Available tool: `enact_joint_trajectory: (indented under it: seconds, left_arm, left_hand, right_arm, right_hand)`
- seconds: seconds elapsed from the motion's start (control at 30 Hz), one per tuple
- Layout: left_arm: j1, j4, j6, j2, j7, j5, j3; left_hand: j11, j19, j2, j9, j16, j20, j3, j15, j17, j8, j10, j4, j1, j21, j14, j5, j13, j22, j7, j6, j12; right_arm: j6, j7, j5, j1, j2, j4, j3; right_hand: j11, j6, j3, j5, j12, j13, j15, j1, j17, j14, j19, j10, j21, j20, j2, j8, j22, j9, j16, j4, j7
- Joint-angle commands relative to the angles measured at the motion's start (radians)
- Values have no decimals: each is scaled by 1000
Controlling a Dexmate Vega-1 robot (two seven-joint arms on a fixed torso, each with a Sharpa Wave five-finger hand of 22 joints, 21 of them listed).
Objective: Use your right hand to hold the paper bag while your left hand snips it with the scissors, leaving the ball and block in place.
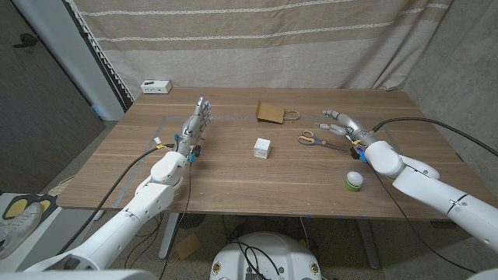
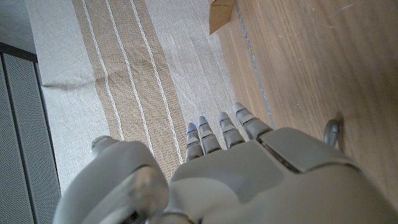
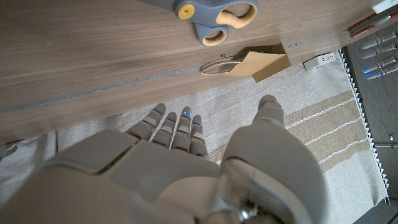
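Both arms reach out over the wooden desk from where I stand. The left robot hand hovers edge-on toward the left side of the desk, fingers stretched out straight and grasping nothing. The right robot hand hovers at the right side, fingers spread apart and likewise released, just beside the scissors.

The scissors, with yellow and grey handles, lie flat on the desk between the right robot hand and the middle of the desk. The small brown paper bag lies on its side toward the far edge, its looped handle pointing toward the right; it is apart from both robot hands. A white block sits near the desk's middle, in front of the bag. A ball, white above and green below, rests near the front right edge, close under the right forearm.

A small white box sits at the far left corner.
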Motion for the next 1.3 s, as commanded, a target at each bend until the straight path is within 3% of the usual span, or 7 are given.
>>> enact_joint_trajectory:
  seconds: [0.03,0.17,0.3,0.5,0.77,1.3]
  left_arm:
    - [5,-4,-1,5,-2,-2,-3]
    - [-1,0,-3,3,-7,-2,0]
    - [-7,6,-4,1,-12,0,2]
    - [-2,-1,-5,-4,6,5,1]
    - [8,-15,2,7,4,2,-2]
    - [14,-16,-5,5,4,3,-3]
  left_hand:
    - [-1,10,2,3,3,-83,-5,-146,2,10,6,4,-2,-4,-3,2,-1,3,-1,17,4]
    - [-1,10,2,3,3,-83,-5,-145,2,11,6,4,-2,-4,-4,2,-1,3,0,19,4]
    - [0,10,2,3,3,-83,-5,-145,2,11,7,4,-2,-4,-3,2,-1,3,0,20,5]
    - [-4,11,2,2,3,-84,-4,-148,2,-12,5,3,0,-3,-3,3,-1,3,10,-55,3]
    - [-4,11,3,2,3,-86,-3,-149,2,5,7,3,3,-3,-3,4,-1,3,19,-25,4]
    - [-6,12,3,2,4,-86,-2,-149,2,7,10,3,4,-3,0,4,-1,3,16,-20,5]
  right_arm:
    - [-46,4,-17,-12,-16,-31,-4]
    - [-58,12,-26,-11,-25,-39,-8]
    - [-63,16,-32,-10,-29,-42,-10]
    - [-89,17,-59,-6,-35,-55,-23]
    - [-124,23,-99,1,-46,-76,-39]
    - [-170,32,-137,3,-56,-100,-49]
  right_hand:
    - [12,6,2,6,-3,3,-6,10,7,11,6,-1,4,15,0,2,4,3,6,3,15]
    - [14,4,2,6,-8,3,-1,11,9,14,13,-10,7,4,1,1,5,3,7,5,13]
    - [8,-5,2,6,-14,2,-19,14,11,25,14,-23,7,-12,0,-4,5,4,11,5,11]
    - [5,-17,3,6,-17,3,-16,17,13,28,12,-32,6,-8,1,-9,5,4,12,5,7]
    - [4,-19,3,7,-15,4,-29,19,16,54,26,-26,11,2,3,-8,7,4,23,7,9]
    - [-1,10,0,8,7,6,-44,28,25,114,101,37,36,-16,-3,1,9,4,43,8,37]
